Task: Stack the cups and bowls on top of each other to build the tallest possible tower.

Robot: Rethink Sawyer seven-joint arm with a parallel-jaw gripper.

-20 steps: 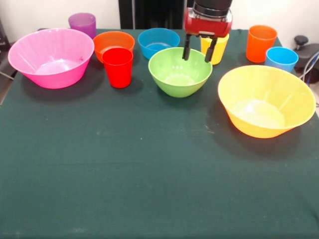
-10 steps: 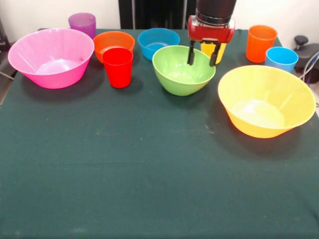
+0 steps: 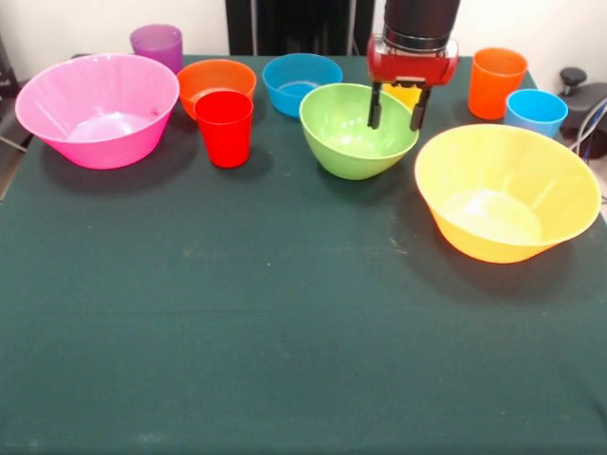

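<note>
My gripper (image 3: 395,118) is open at the far right rim of the lime green bowl (image 3: 353,133), both fingers inside. The bowl sits tilted on the cloth. Behind the gripper, a sliver of the yellow cup (image 3: 406,94) shows. Along the back stand the purple cup (image 3: 156,44), small orange bowl (image 3: 214,80), small blue bowl (image 3: 302,80), orange cup (image 3: 497,82) and light blue cup (image 3: 535,112). The red cup (image 3: 225,128) stands left of the green bowl. The pink bowl (image 3: 95,112) is far left, the yellow-orange bowl (image 3: 507,194) right. No tower shows; nothing rests on anything else.
Dark green cloth (image 3: 285,332) covers the table and stretches from the bowls to the near edge. A black object (image 3: 580,90) sits off the table's right side, beside the light blue cup.
The gripper has moved right and slightly down at the green bowl's rim. The bowl shifted and tilted, now closer to the yellow-orange bowl.
</note>
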